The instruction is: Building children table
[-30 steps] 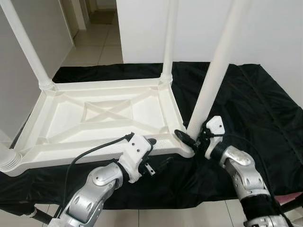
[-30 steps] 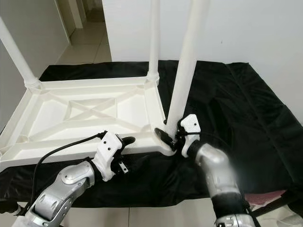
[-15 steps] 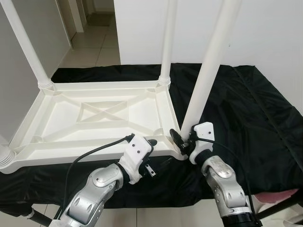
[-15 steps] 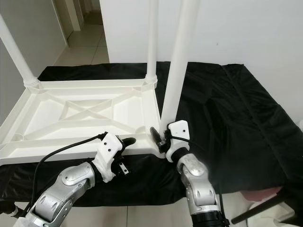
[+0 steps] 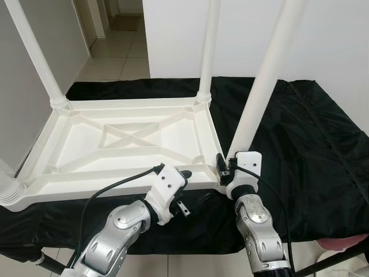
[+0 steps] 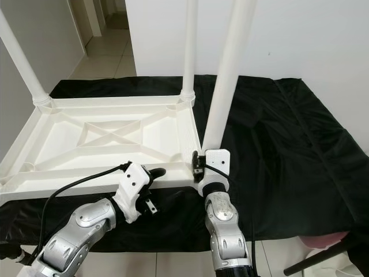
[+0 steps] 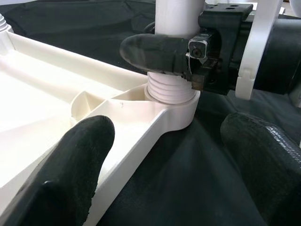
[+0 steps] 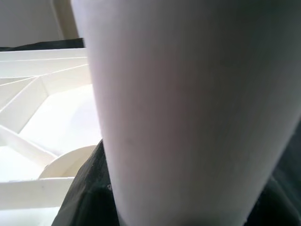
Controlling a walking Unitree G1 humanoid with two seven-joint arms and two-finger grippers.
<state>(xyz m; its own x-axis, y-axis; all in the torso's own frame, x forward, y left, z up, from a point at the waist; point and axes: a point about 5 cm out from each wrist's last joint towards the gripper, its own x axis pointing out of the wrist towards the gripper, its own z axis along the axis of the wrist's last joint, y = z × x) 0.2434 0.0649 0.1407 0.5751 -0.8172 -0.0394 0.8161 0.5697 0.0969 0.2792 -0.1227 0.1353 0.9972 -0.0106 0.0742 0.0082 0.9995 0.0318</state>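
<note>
Our left gripper [image 5: 185,174] sits released w/ fingers astride the near rim, prob steadying the upturned tabletop [image 5: 121,138] on the black cloth [image 5: 300,133]. Right gripper [image 7: 188,54] clenches the near-right leg [image 5: 262,86] just above its socket, prob screwing it in.

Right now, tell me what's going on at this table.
A white plastic children's table top lies upside down on a black cloth. The right gripper is clamped on the near-right leg just above its threaded corner socket. The left gripper sits open at the top's near edge beside that corner. Three other legs stand in their corners.
</note>
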